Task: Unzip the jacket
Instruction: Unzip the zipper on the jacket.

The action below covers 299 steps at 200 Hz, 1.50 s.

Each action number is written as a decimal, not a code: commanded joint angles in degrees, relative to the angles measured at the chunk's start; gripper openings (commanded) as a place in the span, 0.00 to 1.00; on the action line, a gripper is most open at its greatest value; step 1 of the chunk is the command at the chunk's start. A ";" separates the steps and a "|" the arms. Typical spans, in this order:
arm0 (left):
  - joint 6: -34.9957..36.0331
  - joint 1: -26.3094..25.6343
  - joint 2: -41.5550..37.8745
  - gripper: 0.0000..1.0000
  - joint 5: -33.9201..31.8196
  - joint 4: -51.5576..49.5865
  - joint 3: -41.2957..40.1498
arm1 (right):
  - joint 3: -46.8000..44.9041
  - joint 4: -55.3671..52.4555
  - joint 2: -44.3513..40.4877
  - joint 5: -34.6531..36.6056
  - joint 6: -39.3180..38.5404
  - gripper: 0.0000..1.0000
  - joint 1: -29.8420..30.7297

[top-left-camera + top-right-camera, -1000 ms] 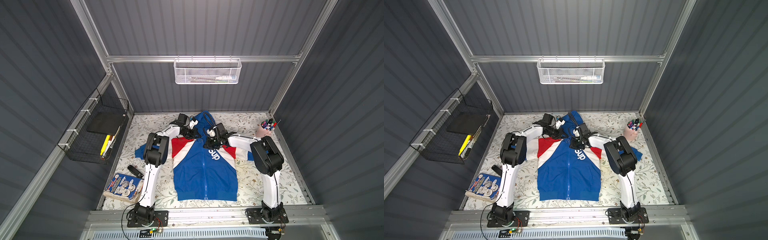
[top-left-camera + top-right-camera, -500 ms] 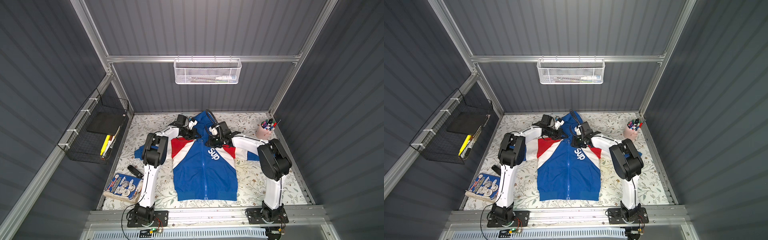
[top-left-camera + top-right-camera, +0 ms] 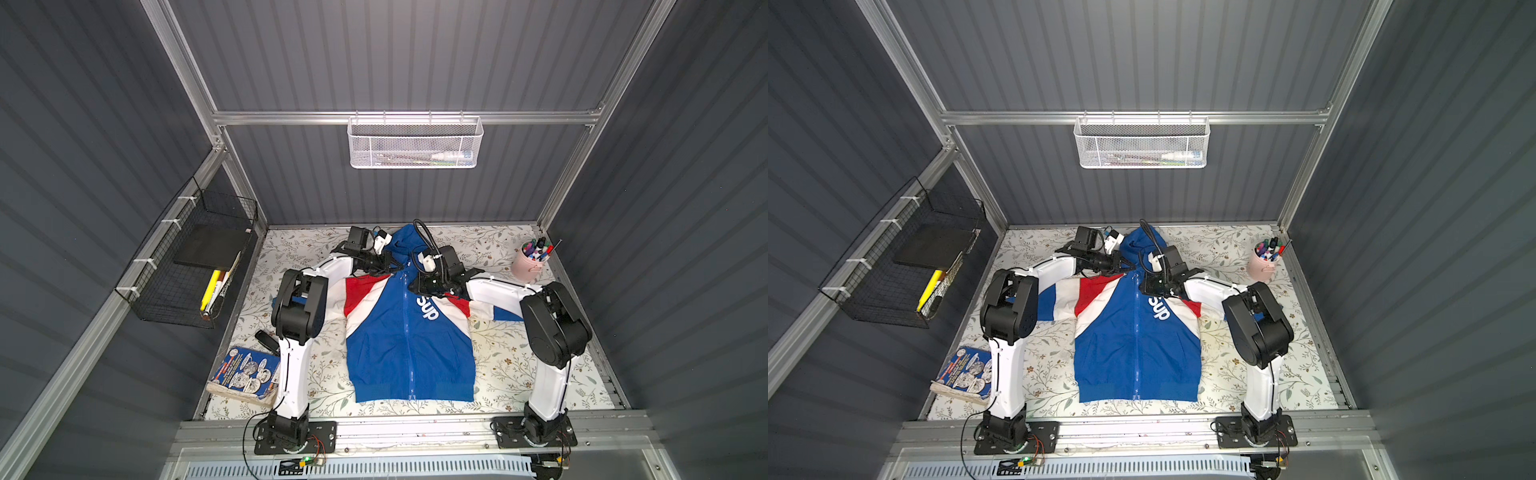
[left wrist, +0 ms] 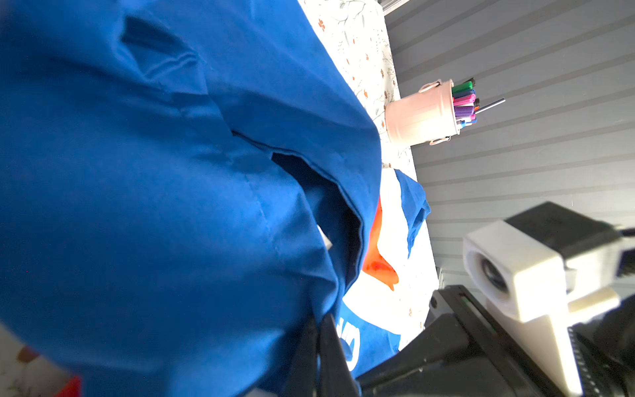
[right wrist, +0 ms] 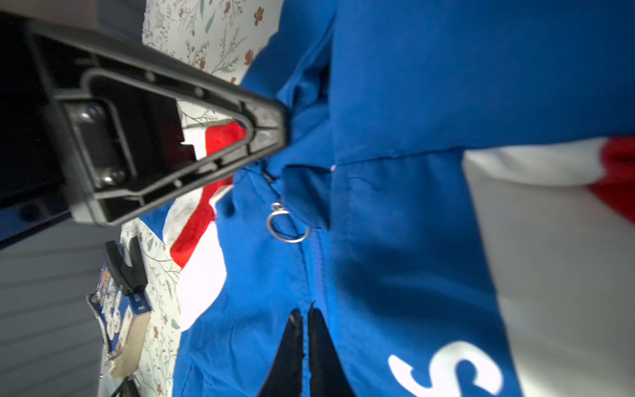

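Soft, light jacket [image 3: 409, 345], probably slippery; ring pull [image 5: 288, 227] was the hold. Beside it left gripper [image 5: 280, 137] pinched jacket fabric; right gripper [image 5: 305, 319] sat near it, barely parted, empty.

Floral-print table [image 3: 498, 365]: jacket [image 3: 409, 345] flat at centre; pink pen cup [image 3: 528, 266] at 2 o'clock; book [image 3: 245, 374] at 8 o'clock.

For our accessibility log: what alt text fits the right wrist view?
A blue jacket fills the frame, its ring zipper pull lying free near the collar. The left tool pinches collar fabric beside it; the right tool, tips barely parted, points toward it, holding nothing.
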 commanded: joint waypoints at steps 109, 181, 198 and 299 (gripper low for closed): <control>-0.95 -0.43 -3.52 0.00 2.14 1.30 -1.70 | 6.60 2.23 4.98 -1.76 3.46 0.32 0.26; -0.87 -1.04 -3.78 0.00 2.50 1.38 -1.94 | 7.45 3.70 7.16 -1.31 4.95 0.35 0.10; -0.78 -1.13 -3.96 0.00 2.59 1.35 -2.13 | 8.01 4.22 7.75 -1.70 5.30 0.36 0.00; -0.43 -1.30 -4.75 0.00 3.64 1.62 -3.19 | 9.60 4.55 9.63 -2.33 6.36 0.25 -0.53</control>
